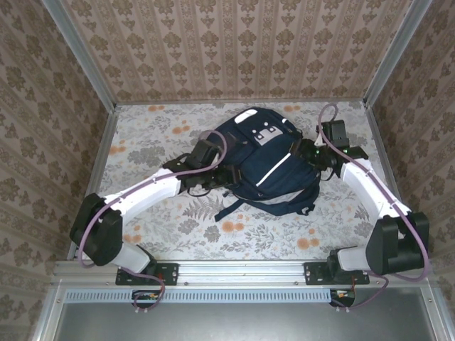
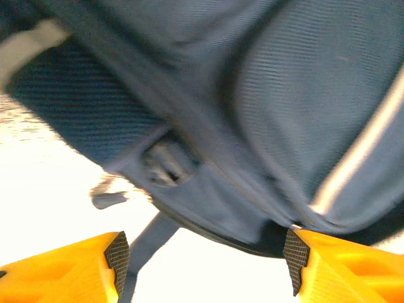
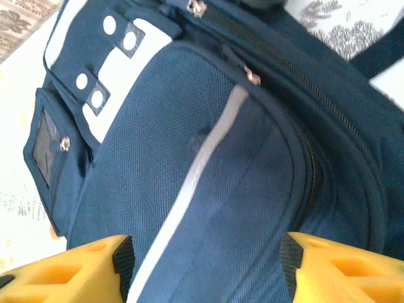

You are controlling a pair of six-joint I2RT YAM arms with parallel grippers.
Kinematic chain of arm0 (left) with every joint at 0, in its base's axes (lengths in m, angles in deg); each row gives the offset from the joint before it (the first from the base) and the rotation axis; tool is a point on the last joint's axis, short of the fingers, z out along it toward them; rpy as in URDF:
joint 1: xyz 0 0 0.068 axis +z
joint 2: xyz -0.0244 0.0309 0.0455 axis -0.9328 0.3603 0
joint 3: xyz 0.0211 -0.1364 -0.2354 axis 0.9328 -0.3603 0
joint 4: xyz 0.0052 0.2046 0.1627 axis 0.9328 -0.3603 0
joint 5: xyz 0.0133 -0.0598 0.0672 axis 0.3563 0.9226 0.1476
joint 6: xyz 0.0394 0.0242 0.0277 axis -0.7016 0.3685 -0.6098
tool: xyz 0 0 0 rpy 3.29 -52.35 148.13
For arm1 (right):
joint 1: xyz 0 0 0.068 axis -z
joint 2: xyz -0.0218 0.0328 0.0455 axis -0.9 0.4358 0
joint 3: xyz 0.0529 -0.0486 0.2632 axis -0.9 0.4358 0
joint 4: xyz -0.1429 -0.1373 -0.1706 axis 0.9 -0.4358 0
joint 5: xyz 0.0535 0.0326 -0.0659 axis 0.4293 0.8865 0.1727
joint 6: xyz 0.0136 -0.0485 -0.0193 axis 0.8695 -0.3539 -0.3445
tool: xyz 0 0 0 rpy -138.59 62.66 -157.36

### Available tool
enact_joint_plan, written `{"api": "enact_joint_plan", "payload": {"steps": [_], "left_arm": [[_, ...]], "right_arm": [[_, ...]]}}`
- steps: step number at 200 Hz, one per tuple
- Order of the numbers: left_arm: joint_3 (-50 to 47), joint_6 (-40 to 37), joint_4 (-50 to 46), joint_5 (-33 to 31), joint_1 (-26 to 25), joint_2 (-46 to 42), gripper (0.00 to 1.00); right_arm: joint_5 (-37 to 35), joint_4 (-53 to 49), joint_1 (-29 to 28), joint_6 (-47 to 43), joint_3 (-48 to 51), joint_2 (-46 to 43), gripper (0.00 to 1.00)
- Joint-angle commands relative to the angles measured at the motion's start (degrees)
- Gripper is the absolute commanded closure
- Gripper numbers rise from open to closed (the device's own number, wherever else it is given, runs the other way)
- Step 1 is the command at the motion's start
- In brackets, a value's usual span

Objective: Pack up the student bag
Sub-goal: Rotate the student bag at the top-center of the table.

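The student bag [image 1: 266, 160], a navy backpack with white stripes and a grey-white front patch, lies in the middle of the floral table with its dark straps trailing toward the near side. My left gripper [image 1: 226, 177] sits at the bag's left lower edge. In the left wrist view the left gripper [image 2: 206, 262] is open, its yellow fingers [image 2: 69, 271] wide apart, the bag's lower hem [image 2: 208, 208] just ahead, blurred. My right gripper [image 1: 318, 158] hovers at the bag's right side. In the right wrist view the right gripper [image 3: 203, 268] is open over the bag's front panel [image 3: 208, 189], nothing pinched.
The floral tablecloth [image 1: 163, 234] spreads around the bag. Patterned walls [image 1: 234, 50] enclose the table on three sides with metal posts at the corners. A loose strap [image 1: 284, 206] lies on the near side of the bag.
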Motion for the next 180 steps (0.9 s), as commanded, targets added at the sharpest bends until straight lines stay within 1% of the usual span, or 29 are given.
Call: {"api": "enact_joint_plan", "payload": {"steps": [1,6,36,64,88,106,113,117,121,130,141,146,159,162,180], "left_arm": [[-3.3,-0.9,3.3,3.3,4.5,1.7,0.28],[-3.5,-0.8,4.1,3.8,5.4,2.5,0.25],[-1.8,-1.5,8.2,6.8,9.2,9.2,0.25],[0.9,-1.3,9.8,7.0,9.8,15.1,0.25],[2.4,-0.4,10.4,6.6,9.8,19.0,0.29],[2.6,1.2,12.1,6.0,9.8,20.7,0.4],[2.6,1.6,13.0,5.8,9.8,21.1,0.5],[2.6,1.8,13.4,5.6,9.8,21.2,0.58],[2.6,2.2,13.7,5.4,9.8,21.2,0.63],[2.5,2.8,14.3,4.8,9.7,21.0,0.79],[2.4,3.2,14.4,3.7,9.6,20.4,0.94],[2.3,3.3,14.2,3.3,9.5,20.0,0.99],[2.0,3.6,13.9,1.9,9.0,18.7,1.0],[1.8,3.7,14.0,1.8,8.8,18.4,1.0],[0.5,5.4,14.5,0.0,7.3,16.3,1.0]], "right_arm": [[-2.0,-2.2,-4.1,2.8,2.8,-4.7,0.36],[-2.5,-2.4,-5.1,3.3,3.5,-5.4,0.37],[-5.1,-2.6,-11.1,6.4,7.8,-8.4,0.39],[-6.1,-1.2,-14.7,9.2,10.8,-9.0,0.39],[-7.2,-0.4,-16.1,9.3,11.4,-7.9,0.39],[-8.0,0.2,-16.1,7.7,11.3,-5.9,0.4],[-8.6,0.2,-16.1,6.6,10.8,-5.0,0.39],[-9.1,0.2,-16.0,6.0,10.4,-4.3,0.4],[-9.5,0.3,-15.8,5.2,10.0,-3.6,0.39],[-10.0,0.2,-15.1,3.6,9.0,-1.8,0.39],[-10.2,0.0,-13.6,1.7,7.4,0.4,0.39],[-10.1,0.1,-12.9,0.9,6.7,1.3,0.39],[-10.2,0.1,-10.9,-1.0,5.0,2.7,0.4],[-10.1,0.3,-10.4,-1.4,4.6,4.3,0.39],[-9.9,1.0,-7.8,-4.0,2.5,7.3,0.39]]}}
